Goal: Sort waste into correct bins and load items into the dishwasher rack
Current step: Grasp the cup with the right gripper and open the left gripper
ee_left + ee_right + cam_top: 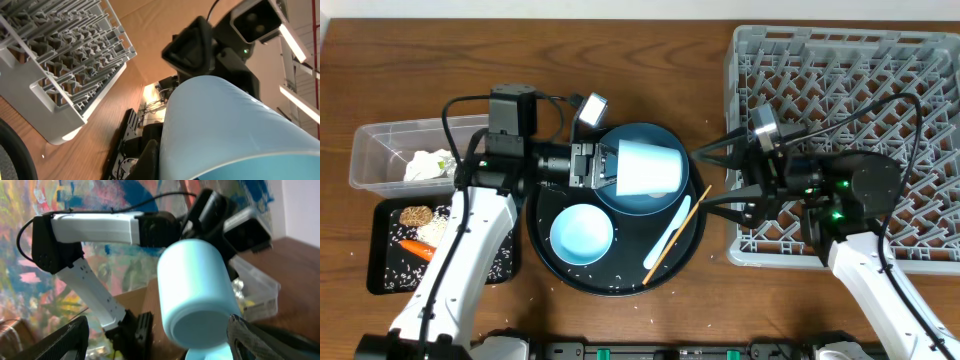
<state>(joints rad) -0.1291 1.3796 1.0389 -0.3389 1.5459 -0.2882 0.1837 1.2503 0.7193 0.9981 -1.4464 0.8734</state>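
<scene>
Left claw (603, 166): clamped on one end of the blue cup (650, 168), which is held on its side above the round tray (625, 272), long axis left to right. Right claw (705, 180): spread wide and empty, just right of the cup's free end and in line with that axis, with the rack (840, 60) behind it. A handover looks like the step in hand.

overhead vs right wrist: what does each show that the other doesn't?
Only overhead: the dishwasher rack, the chopstick and the white utensil.
Only right wrist: the light blue cup end-on, its closed base toward the lens, and a painted backdrop.
Both: the cup clamped sideways in the left gripper, the clear tub, and the open right gripper.
</scene>
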